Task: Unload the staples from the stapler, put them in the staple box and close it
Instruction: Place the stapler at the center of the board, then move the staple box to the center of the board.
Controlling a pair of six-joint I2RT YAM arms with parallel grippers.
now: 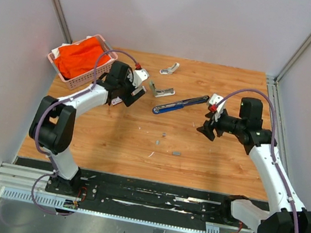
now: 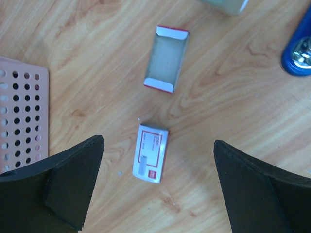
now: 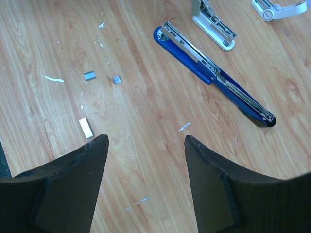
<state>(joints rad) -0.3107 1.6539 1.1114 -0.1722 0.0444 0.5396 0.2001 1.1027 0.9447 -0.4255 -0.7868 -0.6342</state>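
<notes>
Two robot arms reach over a wooden tabletop (image 1: 109, 144), one from each near corner. The stapler (image 1: 180, 104) lies flat near the middle of the far half, between the two arms, slanting from its blue end at the near left to its black end at the far right. From the right wrist camera, the stapler (image 3: 214, 73) shows a silver metal channel along its upper side.

The staples (image 1: 176, 153) lie loose on the wood as a short pale strip, nearer the arm bases than the stapler and well apart from it. The right wrist camera shows the staples (image 3: 85, 127) just beyond that arm's left fingertip, with two small grey bits (image 3: 90, 75) and pale slivers scattered further on.

The right end effector (image 1: 207, 130) hovers to the right of the stapler, touching nothing. Its jaws are spread with only bare wood between them (image 3: 146, 141).

The left end effector (image 1: 133, 92) is spread wide and holds nothing. Below its gap (image 2: 158, 145) lies a small white box (image 2: 150, 153) with red print, and beyond that an open cardboard tray (image 2: 166, 58).

A pink basket (image 1: 62, 68) holding an orange cloth (image 1: 78, 59) sits at the far left corner. Two pale metal pieces (image 1: 163, 91) lie just beyond the stapler.
</notes>
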